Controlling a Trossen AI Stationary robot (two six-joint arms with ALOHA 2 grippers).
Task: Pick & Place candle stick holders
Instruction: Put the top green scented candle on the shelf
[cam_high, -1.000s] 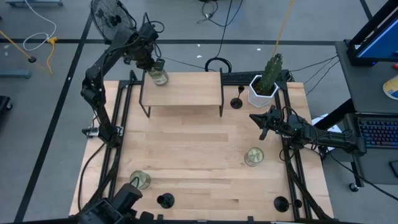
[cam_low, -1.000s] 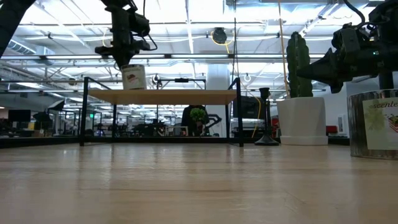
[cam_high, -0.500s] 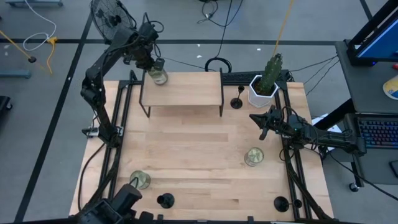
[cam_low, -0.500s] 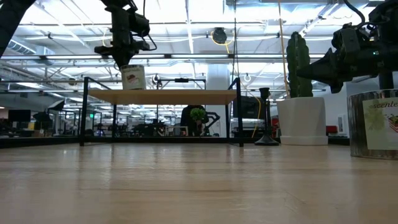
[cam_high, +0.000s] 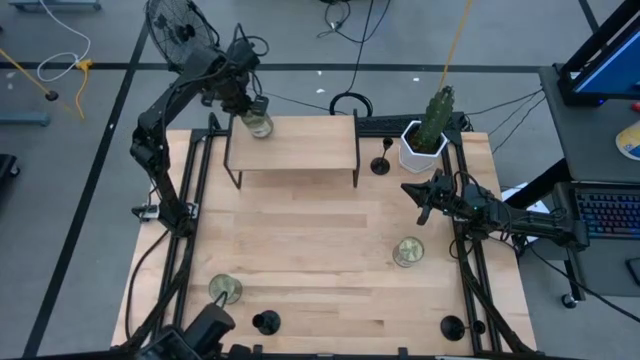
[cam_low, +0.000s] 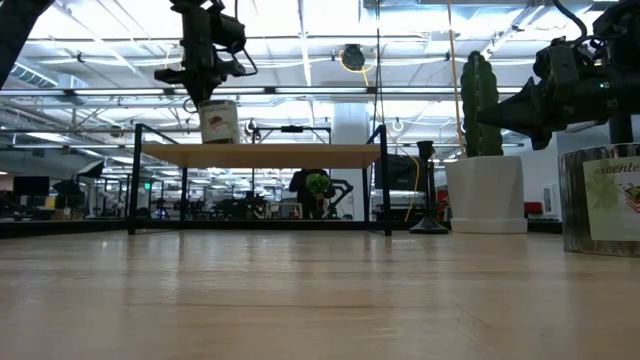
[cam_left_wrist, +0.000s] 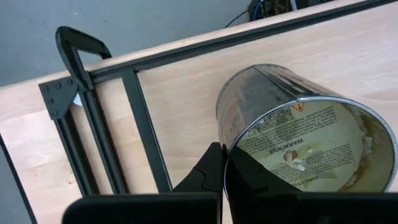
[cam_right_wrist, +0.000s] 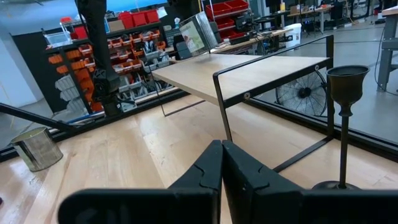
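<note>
Left gripper (cam_high: 247, 100) pinches a glass jar's (cam_high: 258, 124) rim over the shelf's (cam_high: 300, 145) corner; I fear it tipping off.

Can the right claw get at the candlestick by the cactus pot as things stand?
Probably yes. The right claw hangs empty and shut just in front of that candlestick; bare table lies between them, with the cactus pot beside it and the shelf on its other side.

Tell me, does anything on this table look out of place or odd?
One thing stands out. The job concerns candle stick holders, yet the left gripper is shut on a glass candle jar, held tilted at the left end of the small raised shelf. The right gripper hangs shut and empty.
</note>
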